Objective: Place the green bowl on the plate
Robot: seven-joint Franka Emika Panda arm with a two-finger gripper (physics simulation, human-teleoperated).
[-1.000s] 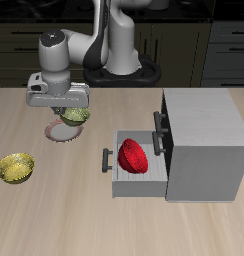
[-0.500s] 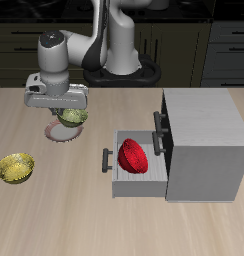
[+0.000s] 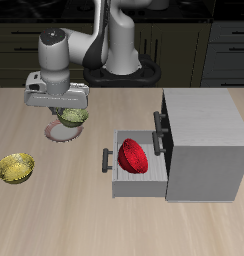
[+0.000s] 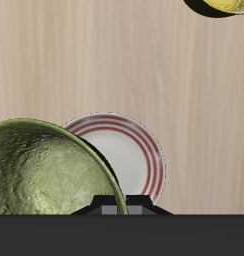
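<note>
Carrying the load over the table (image 3: 114, 215) was the step in hand, and it looked close to its end: the gripper (image 3: 66, 110) hung above the plate (image 3: 56, 133), with the green bowl (image 3: 74, 116) raised off the plate's surface rather than resting on it. To the right stood the grey cabinet (image 3: 204, 130), its open drawer (image 3: 129, 178) holding the red bowl (image 3: 132, 155), and nearer the table's front edge sat the yellow bowl (image 3: 15, 167), well apart from all this. In the wrist view the green bowl (image 4: 49, 170) filled much of the frame, its rim running up to the gripper's body, so the fingers seemed shut on that rim, with the fingertips themselves in view on either side of it. The bowl overlapped only one side of the plate (image 4: 129, 150); the striped rim on the other side lay bare. My judgement was that the next move called for a small shift to centre the bowl over the plate, then a gentle lowering before release.
</note>
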